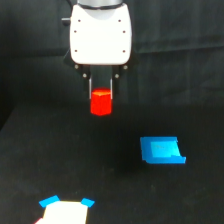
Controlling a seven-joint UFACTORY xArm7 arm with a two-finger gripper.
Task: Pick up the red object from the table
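The red object (101, 104) is a small bright red-orange stubby block. It sits between the two thin fingers of my gripper (100, 95), just below the white arm head (100, 34) at the top centre of the exterior view. The gripper is shut on the red object's upper part. The object hangs well above the black table (60, 165); its lower half sticks out below the fingertips.
A flat blue rectangle (161, 150) lies on the table toward the exterior view's right. A blue-and-white patch (65, 210) sits at the bottom edge, left of centre. The backdrop is dark cloth.
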